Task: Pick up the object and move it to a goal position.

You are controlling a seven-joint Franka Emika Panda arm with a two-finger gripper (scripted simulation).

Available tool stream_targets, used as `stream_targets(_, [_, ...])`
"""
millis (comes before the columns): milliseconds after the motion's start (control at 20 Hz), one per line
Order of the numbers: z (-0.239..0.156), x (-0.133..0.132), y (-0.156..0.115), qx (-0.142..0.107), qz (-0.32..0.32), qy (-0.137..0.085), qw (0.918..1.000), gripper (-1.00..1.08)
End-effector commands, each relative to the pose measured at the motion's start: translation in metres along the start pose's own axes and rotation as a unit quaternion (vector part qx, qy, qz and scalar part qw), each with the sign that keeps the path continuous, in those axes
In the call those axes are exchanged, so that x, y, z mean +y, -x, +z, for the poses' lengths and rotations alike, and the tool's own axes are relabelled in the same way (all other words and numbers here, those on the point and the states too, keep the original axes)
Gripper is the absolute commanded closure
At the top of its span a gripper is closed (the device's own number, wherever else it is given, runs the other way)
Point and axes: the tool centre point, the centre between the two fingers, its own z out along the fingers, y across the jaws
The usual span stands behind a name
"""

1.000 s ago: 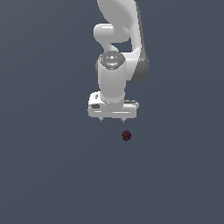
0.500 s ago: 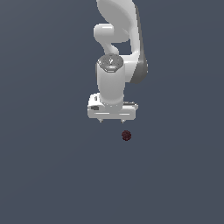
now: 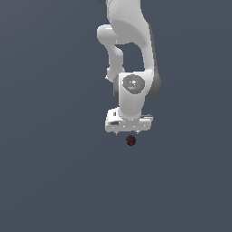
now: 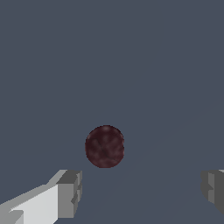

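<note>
While the object (image 3: 131,140), a small dark red-brown speckled sphere, is lying on the plain grey counter (image 3: 50,181), the hand (image 3: 129,132) is hovering just above it, apart from it and not yet touching. Seen from the exterior view, the sphere is showing just below the white hand body, a little toward that view's right of the hand's middle. From the wrist view, the object (image 4: 104,146) is sitting ahead of the gap between the two fingers (image 4: 70,192), which are standing wide apart with nothing between them; the sphere is lying nearer one finger than the other.

Judged from this, the step in hand is the approach before the grasp. Doing it well calls for centring the sphere between the fingers, lowering until the pads are flanking its widest part, then closing gently, since a round body is likely to roll or squirt out under an off-centre pinch.

Being a sphere, the object is showing no long axis and no pointing direction, so any grasp heading is serving equally.
</note>
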Motion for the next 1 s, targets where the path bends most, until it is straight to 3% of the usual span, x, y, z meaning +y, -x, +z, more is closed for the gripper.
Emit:
stream_targets(0, [0.014, -0.014, 0.0, 0.0, -0.013, 0.0, 0.9999, -0.92])
stream_targets(300, [0.03, -0.03, 0.0, 0.0, -0.028, 0.0, 0.9996, -0.92])
stream_targets(600, [0.036, -0.029, 0.001, 0.0, -0.027, 0.0, 0.9996, -0.92])
stream_targets(950, [0.07, -0.03, 0.002, 0.0, -0.028, 0.0, 0.9996, -0.92])
